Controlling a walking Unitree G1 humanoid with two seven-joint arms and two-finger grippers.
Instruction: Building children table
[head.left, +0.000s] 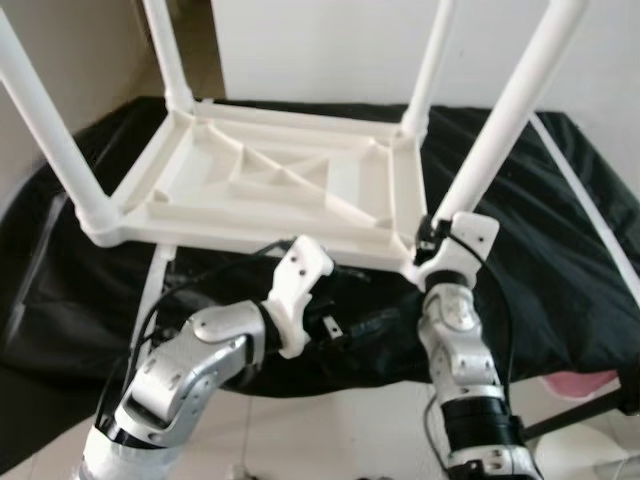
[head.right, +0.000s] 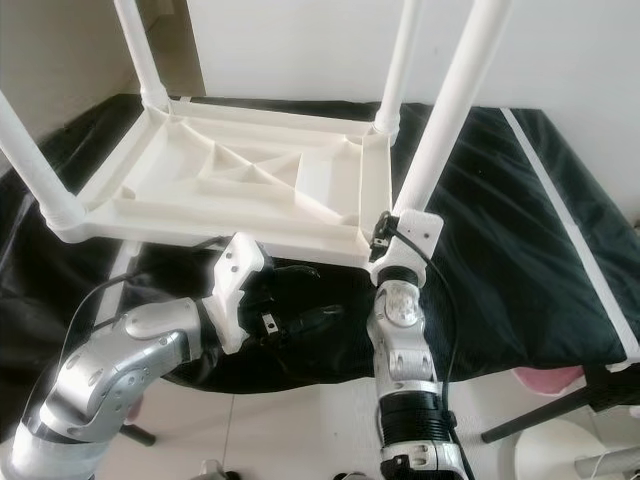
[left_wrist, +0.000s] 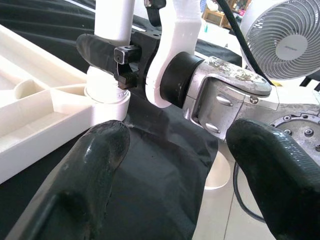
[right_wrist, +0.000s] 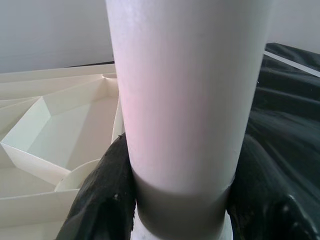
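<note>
Right gripper (left_wrist: 107, 60) clamps the near-right white tubular leg (head.left: 500, 130) of the upturned white plastic children's table (head.left: 270, 180); left gripper (left_wrist: 175, 165) hovers wide open, empty, beside it at the black-covered desk's (head.left: 560, 250) front edge.

Bright, soft daylight; slight blur.

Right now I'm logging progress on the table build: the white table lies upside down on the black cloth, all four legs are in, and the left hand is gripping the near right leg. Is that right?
Not quite: the right hand grips the near right leg, as the right wrist view shows. The left hand is open beside it. The rest stands: the white table lies upside down on the black cloth.
</note>
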